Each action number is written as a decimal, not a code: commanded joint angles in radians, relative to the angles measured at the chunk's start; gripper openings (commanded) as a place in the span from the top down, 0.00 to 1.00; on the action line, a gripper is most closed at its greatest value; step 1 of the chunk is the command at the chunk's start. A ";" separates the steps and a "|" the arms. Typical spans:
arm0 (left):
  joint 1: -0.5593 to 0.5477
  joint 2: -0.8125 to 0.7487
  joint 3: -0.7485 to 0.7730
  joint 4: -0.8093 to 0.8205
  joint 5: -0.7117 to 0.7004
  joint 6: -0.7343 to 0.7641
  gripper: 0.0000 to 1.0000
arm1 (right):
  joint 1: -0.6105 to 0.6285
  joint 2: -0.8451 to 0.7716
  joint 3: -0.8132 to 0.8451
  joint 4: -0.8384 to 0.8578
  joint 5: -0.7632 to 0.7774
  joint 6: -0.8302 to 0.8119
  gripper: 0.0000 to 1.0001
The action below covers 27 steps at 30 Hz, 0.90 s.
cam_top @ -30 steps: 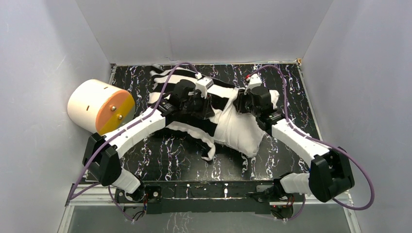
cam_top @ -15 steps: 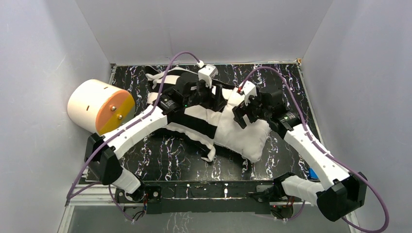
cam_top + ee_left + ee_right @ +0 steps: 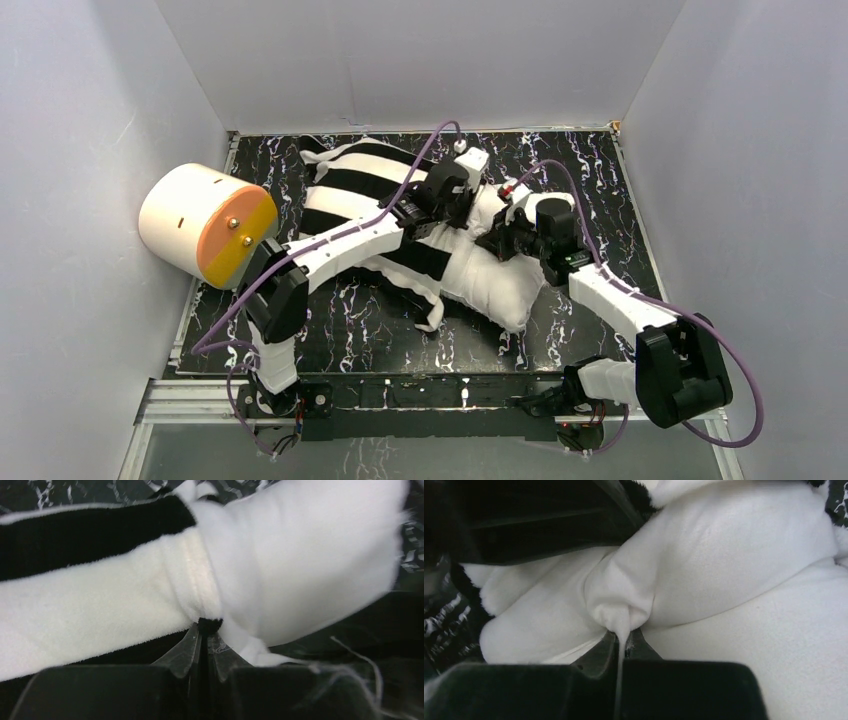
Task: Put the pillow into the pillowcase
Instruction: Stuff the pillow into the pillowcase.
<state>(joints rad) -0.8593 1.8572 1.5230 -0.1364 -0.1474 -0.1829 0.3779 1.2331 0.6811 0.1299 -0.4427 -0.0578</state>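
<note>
Fixed overhead view facing down; two wrist views close-up (fabric fills both), all sharing pillow (image 3: pixel 497 277) and pillowcase (image 3: pixel 352 186) mouth.

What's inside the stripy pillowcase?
The white pillow is partly inside the pillowcase; its right end sticks out. How far it reaches inside is hidden by the striped fabric.

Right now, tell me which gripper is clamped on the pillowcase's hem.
The left gripper: it is shut on the striped pillowcase at its open hem, beside the pillow. The right gripper pinches a plain white pillow fold.
</note>
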 commanded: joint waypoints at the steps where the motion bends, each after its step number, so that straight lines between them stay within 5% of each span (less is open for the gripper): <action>1: -0.083 -0.078 0.154 0.088 0.264 -0.103 1.00 | 0.022 0.022 -0.124 0.439 -0.047 0.427 1.00; 6: -0.170 -0.083 0.091 0.311 0.467 -0.312 1.00 | 0.032 -0.041 -0.150 0.659 0.219 0.670 1.00; 13: -0.187 -0.047 -0.104 0.551 0.548 -0.497 1.00 | 0.033 -0.040 -0.225 0.801 0.524 0.898 1.00; 19: -0.183 -0.041 -0.110 0.549 0.562 -0.485 1.00 | 0.034 0.139 -0.207 0.993 0.545 0.896 1.00; 21: -0.127 -0.050 -0.068 0.403 0.514 -0.411 1.00 | 0.027 0.163 -0.165 0.916 0.481 0.838 1.00; 23: -0.058 -0.096 -0.079 0.286 0.447 -0.363 0.94 | 0.022 0.124 -0.103 0.675 0.425 0.719 0.83; 27: 0.041 -0.304 -0.201 0.168 0.301 -0.308 0.47 | 0.022 -0.033 0.011 0.165 0.372 0.459 0.45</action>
<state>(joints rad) -0.8547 1.7866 1.3922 0.2089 0.1192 -0.5331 0.4011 1.3323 0.5423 0.6964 -0.0338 0.6865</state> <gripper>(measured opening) 0.380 0.410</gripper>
